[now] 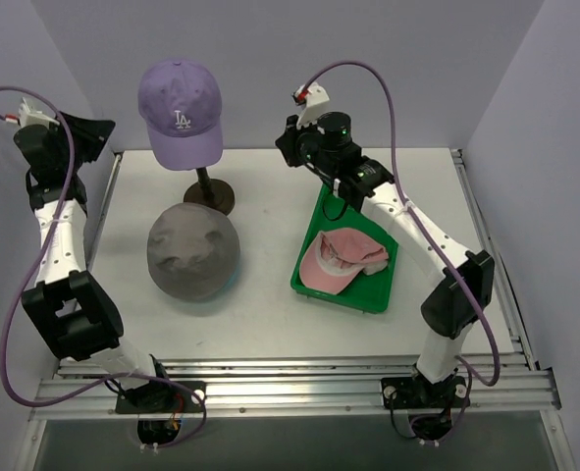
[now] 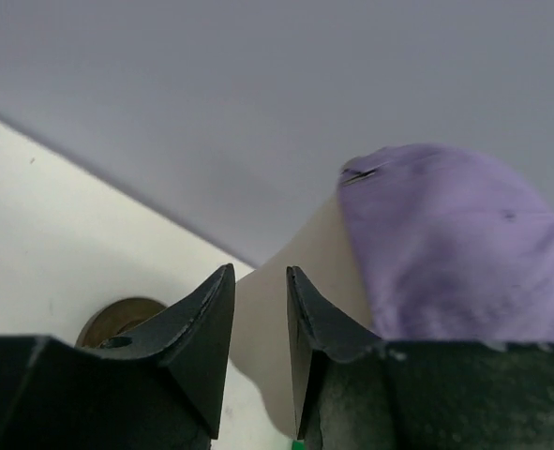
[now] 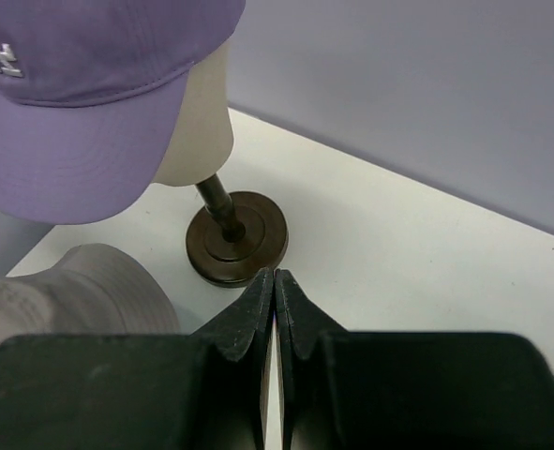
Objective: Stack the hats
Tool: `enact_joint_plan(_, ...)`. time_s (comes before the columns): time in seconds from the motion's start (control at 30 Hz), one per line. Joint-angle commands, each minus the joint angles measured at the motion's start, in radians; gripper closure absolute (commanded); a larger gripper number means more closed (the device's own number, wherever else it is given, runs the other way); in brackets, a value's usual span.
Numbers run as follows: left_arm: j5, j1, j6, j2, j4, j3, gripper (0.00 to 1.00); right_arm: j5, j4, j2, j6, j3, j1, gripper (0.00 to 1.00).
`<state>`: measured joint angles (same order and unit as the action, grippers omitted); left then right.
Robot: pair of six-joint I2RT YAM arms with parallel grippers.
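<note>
Left gripper (image 2: 260,272): far-left corner, jaws narrowly parted, empty. Lilac cap (image 1: 180,108) crowns the mannequin head (image 3: 197,131) at the far edge, likely the stack's base. Grey hat (image 1: 193,250) sits raised above the table's left part; pink cap (image 1: 341,263) in the green tray (image 1: 366,300), right. Right gripper (image 3: 274,274): pressed closed, empty, over the tray's far end.

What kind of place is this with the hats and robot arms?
Probably a robot testing booth, not a shop. Plain walls box in a white table, the left arm and right arm are bolted to metal rails, and the lilac cap sits on a mannequin head.
</note>
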<state>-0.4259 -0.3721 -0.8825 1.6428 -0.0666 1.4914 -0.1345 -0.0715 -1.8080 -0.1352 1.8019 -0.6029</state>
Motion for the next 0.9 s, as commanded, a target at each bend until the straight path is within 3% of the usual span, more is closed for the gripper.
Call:
enact_joint_plan(0.0,-0.014,0.019,-0.052,-0.043,-0.117,0.059,0.63,0.013,-0.045,0.082,-0.021,-0.071,-0.001,1.00)
enact_joint_plan(0.4,-0.019,0.102,-0.064,0.064,-0.268,0.093,0.62,0.018,-0.122,0.275,-0.046,-0.326,-0.005,1.00)
enact_joint_plan(0.87,0.009,0.176,-0.013,0.109,-0.276,0.089,0.62,0.024,-0.125,0.358,-0.030,-0.389,0.009,1.00)
